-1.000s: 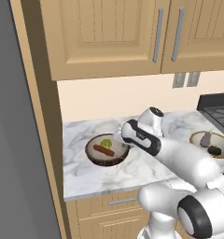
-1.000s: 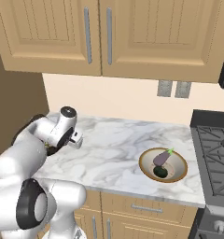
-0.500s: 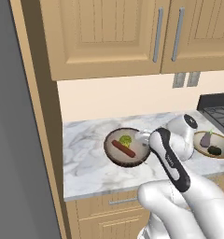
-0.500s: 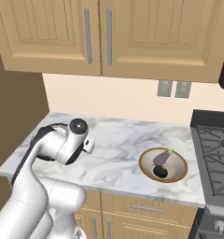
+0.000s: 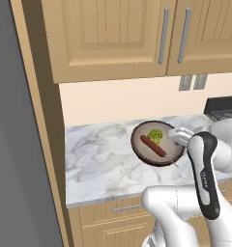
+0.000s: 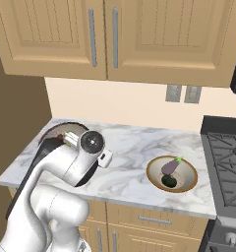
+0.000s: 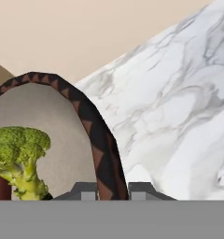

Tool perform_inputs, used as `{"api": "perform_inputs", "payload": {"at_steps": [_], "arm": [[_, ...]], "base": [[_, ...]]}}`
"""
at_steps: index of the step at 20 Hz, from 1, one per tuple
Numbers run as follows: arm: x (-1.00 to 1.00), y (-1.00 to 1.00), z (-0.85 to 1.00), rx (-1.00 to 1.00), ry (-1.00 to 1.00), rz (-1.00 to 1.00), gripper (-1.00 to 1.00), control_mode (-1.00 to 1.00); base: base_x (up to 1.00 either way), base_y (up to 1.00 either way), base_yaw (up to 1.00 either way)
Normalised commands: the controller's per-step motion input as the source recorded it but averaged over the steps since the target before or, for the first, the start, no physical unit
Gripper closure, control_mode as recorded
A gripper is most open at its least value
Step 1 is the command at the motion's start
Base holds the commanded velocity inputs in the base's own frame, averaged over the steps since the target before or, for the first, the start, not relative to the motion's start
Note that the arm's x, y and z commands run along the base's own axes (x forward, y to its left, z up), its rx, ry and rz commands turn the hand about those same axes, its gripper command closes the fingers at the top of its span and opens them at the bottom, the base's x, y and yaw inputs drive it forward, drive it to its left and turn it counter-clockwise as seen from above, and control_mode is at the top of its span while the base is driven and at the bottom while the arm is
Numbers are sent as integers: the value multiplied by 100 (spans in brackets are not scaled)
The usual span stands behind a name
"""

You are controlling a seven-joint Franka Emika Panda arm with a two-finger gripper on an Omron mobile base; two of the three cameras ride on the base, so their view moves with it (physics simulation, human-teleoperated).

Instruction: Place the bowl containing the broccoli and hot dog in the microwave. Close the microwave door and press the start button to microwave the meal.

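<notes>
Two small dark fingers (image 7: 88,190) of the hand (image 7: 112,190) pinch the rim of the bowl (image 5: 158,143), one inside and one outside, nearly closed. The bowl is lifted above the marble counter (image 5: 103,164), near the back wall. Inside it lie the hot dog (image 5: 152,145) and the broccoli (image 5: 156,135), close together. A tan bowl with an eggplant (image 6: 171,166) sits well apart, near the stove (image 6: 227,160).

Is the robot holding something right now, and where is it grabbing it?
Yes, the bowl with the broccoli and hot dog inside. The gripper pinches the bowl's rim, one of its jaws inside the wall and one outside.
</notes>
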Motion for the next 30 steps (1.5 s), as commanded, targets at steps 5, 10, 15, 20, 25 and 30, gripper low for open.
{"api": "perform_inputs", "payload": {"at_steps": [5, 10, 15, 20, 25, 30], "arm": [[-32, -33, 95, 17, 5, -5, 100, -100], [-47, 0, 83, 14, 13, -1, 100, -100], [-85, 0, 45, 2, 11, 0, 100, -100], [-83, 0, 20, 0, 0, 0, 100, -100], [-8, 11, 10, -1, 0, -7, 100, -100], [0, 0, 1, 0, 0, -2, 100, -100]], "base": [[0, 0, 0], [0, 0, 0], [0, 0, 0], [0, 0, 0], [0, 0, 0], [0, 0, 0]]}}
